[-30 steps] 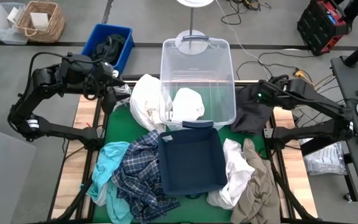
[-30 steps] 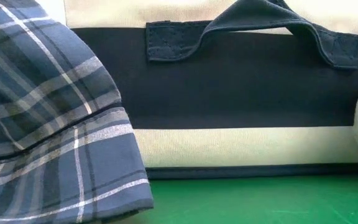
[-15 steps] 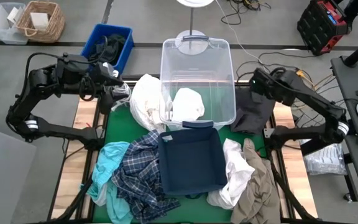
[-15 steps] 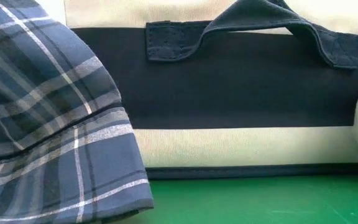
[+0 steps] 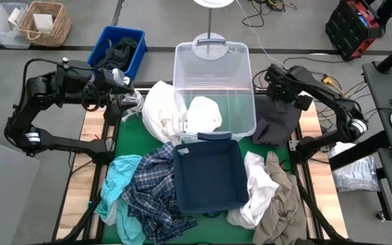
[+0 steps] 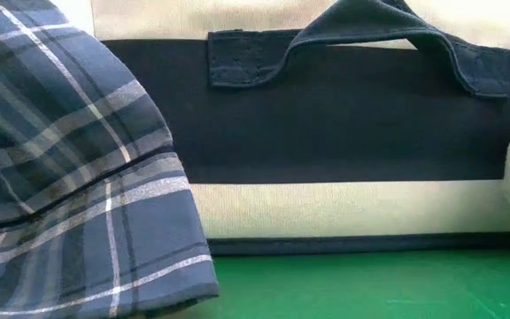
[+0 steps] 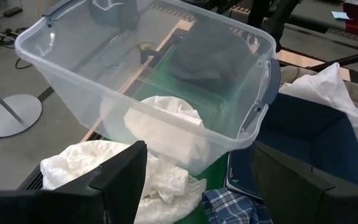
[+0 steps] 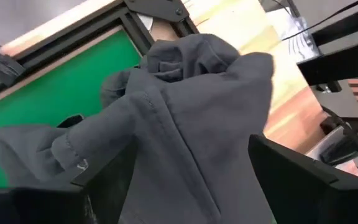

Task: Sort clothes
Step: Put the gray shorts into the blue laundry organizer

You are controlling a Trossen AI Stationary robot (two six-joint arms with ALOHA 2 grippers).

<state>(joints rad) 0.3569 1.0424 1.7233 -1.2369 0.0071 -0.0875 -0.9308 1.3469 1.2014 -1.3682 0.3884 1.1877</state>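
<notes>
One white garment (image 7: pixel 166 121) inside bin (image 7: pixel 55 59); low view hides it

Clear plastic bin (image 5: pixel 214 88) at back centre of green-topped desk (image 5: pixel 129 139). Square navy fabric box (image 5: pixel 209 178) just in front, touching. Blue crate (image 5: pixel 118 49) and wicker basket (image 5: pixel 43 22) on floor behind.

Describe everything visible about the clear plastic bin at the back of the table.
The clear plastic bin is a see-through, rectangular tub with a thick rolled rim and moulded handles at its ends. It stands upright and lidless at the far middle of the green mat. One crumpled white garment lies inside. Another white garment is heaped against its left wall, and the navy fabric box sits just in front.
</notes>
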